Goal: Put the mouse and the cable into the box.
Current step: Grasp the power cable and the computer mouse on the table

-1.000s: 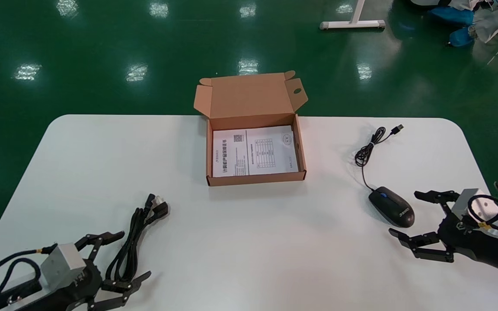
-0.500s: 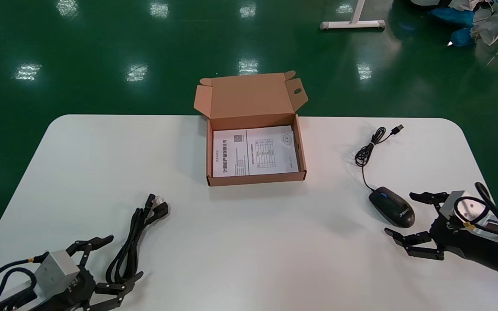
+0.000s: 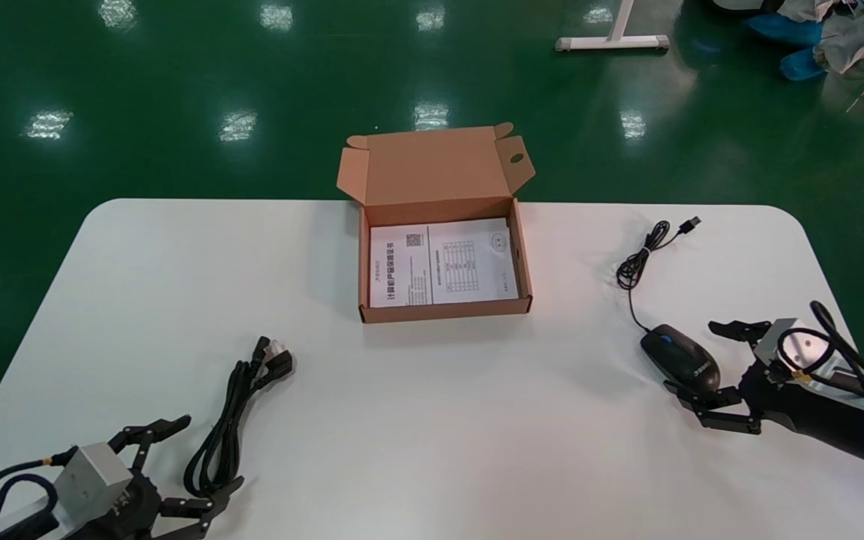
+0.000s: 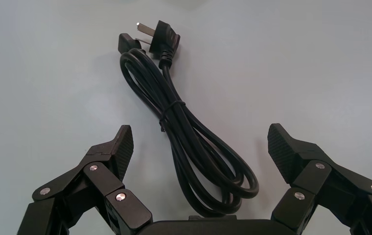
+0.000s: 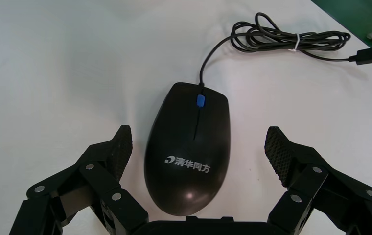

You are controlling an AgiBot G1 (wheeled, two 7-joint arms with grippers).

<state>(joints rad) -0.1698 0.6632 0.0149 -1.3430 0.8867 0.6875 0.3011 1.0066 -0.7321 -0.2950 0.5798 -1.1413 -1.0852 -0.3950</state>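
the right hand is the nearer one to the mouse and already straddles it: fingers spread wide, one on each long side, neither pad clearly touching. the mouse's long axis runs straight out from the palm, rounded back toward the hand and blue wheel pointing away, so a plain closing should pinch it across its narrow width. it is a black mouse with white lettering on its back, lying flat near the right edge of the table, its thin cord trailing toward the far edge in a tied bundle that ends in a usb plug. the left hand is likewise wide open around the near loop of the cable, a black power lead folded long, tied at its middle, with the plug at the far end. the box sits open at the far middle of the table, a printed sheet inside, well apart from both hands.
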